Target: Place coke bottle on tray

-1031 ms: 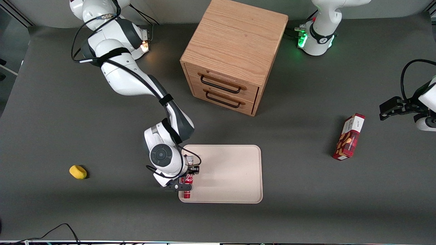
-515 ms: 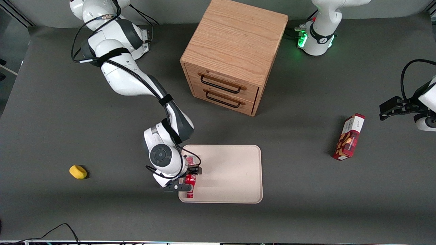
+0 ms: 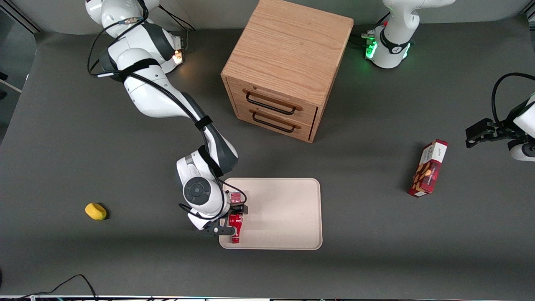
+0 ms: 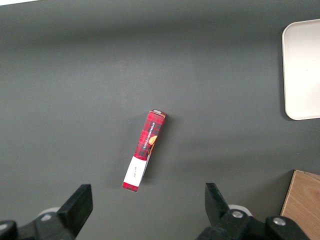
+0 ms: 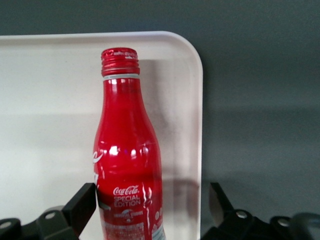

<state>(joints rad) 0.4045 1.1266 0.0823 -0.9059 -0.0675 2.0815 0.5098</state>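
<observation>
The red coke bottle (image 3: 235,229) lies flat on the beige tray (image 3: 284,213), close to the tray's edge toward the working arm's end, with its red cap pointing at the front camera. My right gripper (image 3: 229,220) is low over the bottle's lower body and open. In the right wrist view the bottle (image 5: 127,150) lies on the tray (image 5: 50,100) near a rounded corner. The gripper (image 5: 152,210) straddles it: one finger (image 5: 82,205) is at the bottle's side and the other finger (image 5: 220,202) stands clear of it.
A wooden two-drawer cabinet (image 3: 284,67) stands farther from the front camera than the tray. A red snack box (image 3: 428,168) lies toward the parked arm's end of the table and shows in the left wrist view (image 4: 145,157). A yellow lemon (image 3: 95,211) lies toward the working arm's end.
The bottle has shifted slightly inward onto the tray and settled flat. The gripper's fingers have spread apart and let go of it.
</observation>
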